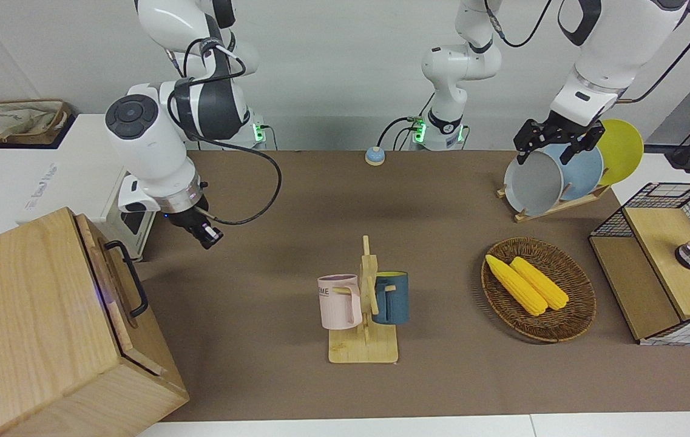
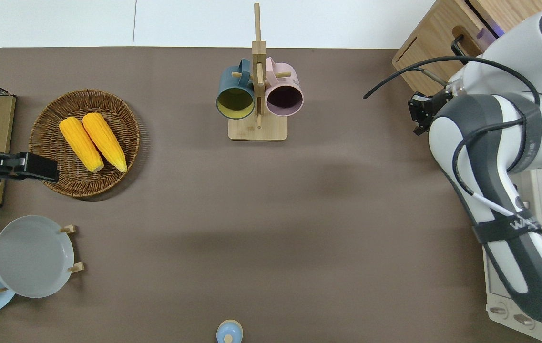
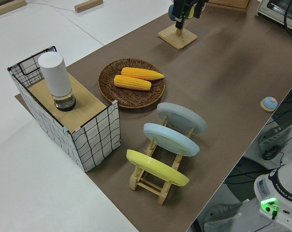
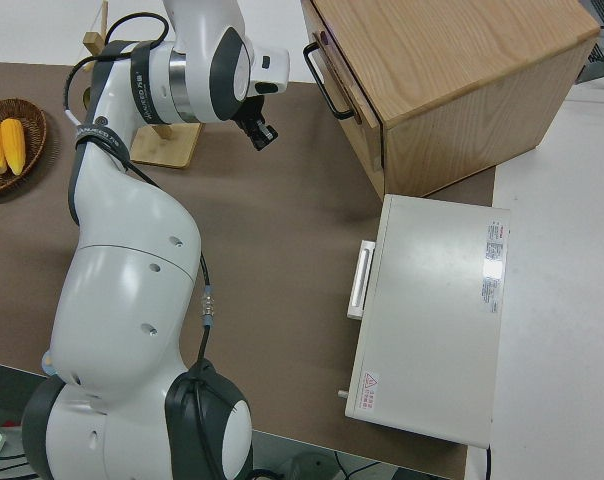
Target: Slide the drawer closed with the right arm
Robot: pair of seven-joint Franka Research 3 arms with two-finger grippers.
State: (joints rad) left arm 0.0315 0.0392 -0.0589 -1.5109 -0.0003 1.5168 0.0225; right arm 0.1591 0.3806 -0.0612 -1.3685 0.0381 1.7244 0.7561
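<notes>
The light-wood drawer [image 1: 115, 285] with its black loop handle [image 1: 131, 278] sits in the big cabinet [image 1: 23, 328] at the right arm's end of the table. Its front panel lies close against the cabinet body. The drawer also shows in the overhead view [image 2: 435, 35] and the right side view [image 4: 344, 95]. My right gripper [image 1: 211, 235] looks shut and empty. It hangs over the brown table top beside the cabinet's corner [image 2: 417, 114], clear of the handle [image 4: 327, 78]. The left arm is parked.
A white toaster oven [image 4: 422, 320] stands beside the cabinet, nearer to the robots. A mug rack [image 1: 364, 303] with two mugs is mid-table. A basket [image 1: 581, 303] with corn, a plate rack [image 1: 554, 203], a wire shelf box [image 1: 660, 261] and a small bell [image 1: 374, 156] are also there.
</notes>
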